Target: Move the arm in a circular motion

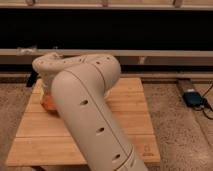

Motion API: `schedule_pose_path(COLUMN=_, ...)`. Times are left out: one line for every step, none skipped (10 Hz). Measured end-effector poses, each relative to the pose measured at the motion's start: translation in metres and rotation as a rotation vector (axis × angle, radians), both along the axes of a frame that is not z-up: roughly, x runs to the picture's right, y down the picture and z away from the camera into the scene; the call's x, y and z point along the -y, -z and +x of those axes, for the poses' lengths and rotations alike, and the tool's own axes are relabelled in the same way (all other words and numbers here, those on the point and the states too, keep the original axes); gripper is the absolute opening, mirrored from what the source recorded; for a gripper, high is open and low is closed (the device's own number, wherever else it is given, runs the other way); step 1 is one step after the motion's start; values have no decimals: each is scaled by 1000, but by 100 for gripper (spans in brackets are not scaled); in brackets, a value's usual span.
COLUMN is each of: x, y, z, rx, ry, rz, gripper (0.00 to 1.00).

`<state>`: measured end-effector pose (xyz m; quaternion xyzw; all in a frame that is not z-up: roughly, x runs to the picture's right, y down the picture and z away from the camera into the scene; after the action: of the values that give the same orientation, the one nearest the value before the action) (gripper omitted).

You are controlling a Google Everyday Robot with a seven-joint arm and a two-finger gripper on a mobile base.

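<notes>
Presently in frame: the arm point(87, 107), a thick cream-white limb of 2 visible segments, rises from the near edge of the wooden table point(137, 122) and folds back over its left half.
Arm position: the elbow bulges above the table's back edge; the far segment runs leftward to end over the table's back-left corner.
Gripper: the gripper is hidden under the arm's far end; whether it is spread or pressed together cannot be told.
On the table: 1 orange object point(48, 103) sits on the left side, directly under the arm's far segment and partly hidden by the near segment.
Off the table: a blue device point(192, 97) with a cable lies on the floor to the table's right, well apart from the arm.
Behind the table: a pale ledge point(165, 53) runs along a dark wall.
Task reading: a circular sweep appears to need only free space above the table.
Risk: a low arc could knock the orange object off the table's left edge, because the arm hangs close over it.
Risk: a wide arc toward the table's back could clip the ledge.
</notes>
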<state>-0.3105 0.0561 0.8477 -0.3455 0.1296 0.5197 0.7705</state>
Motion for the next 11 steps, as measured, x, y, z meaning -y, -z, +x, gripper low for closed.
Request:
schedule_pose_path(x=3, y=10, z=-3, rx=-2, ry=18, rz=25, gripper=80)
schedule_pose_path(x=8, y=28, z=-6, rx=-3, ry=33, rz=57, gripper=80)
schedule_pose_path(x=12, y=48, z=-5, rx=-6, ry=45, rz=90, gripper=80)
schedule_pose_path(x=13, y=64, z=-6, rx=-5, ry=54, rz=117, gripper=80)
schedule_pose_path(x=4, y=87, z=-12, rx=3, ry=66, rz=138, gripper=80)
schedule_pose_path(x=-10, y=108, z=-12, rx=10, ry=73, rz=156, gripper=80)
schedule_pose_path(x=-18, y=119, z=-4, rx=6, ry=75, rz=166, gripper=80)
schedule_pose_path(x=-28, y=129, z=6, rx=1, ry=74, rz=167, gripper=80)
schedule_pose_path(x=-41, y=141, z=19, rx=-7, ry=74, rz=164, gripper=80)
schedule_pose_path(x=-54, y=151, z=32, rx=-17, ry=71, rz=154, gripper=80)
schedule_pose_path(x=-64, y=157, z=48, rx=-39, ry=59, rz=141, gripper=80)
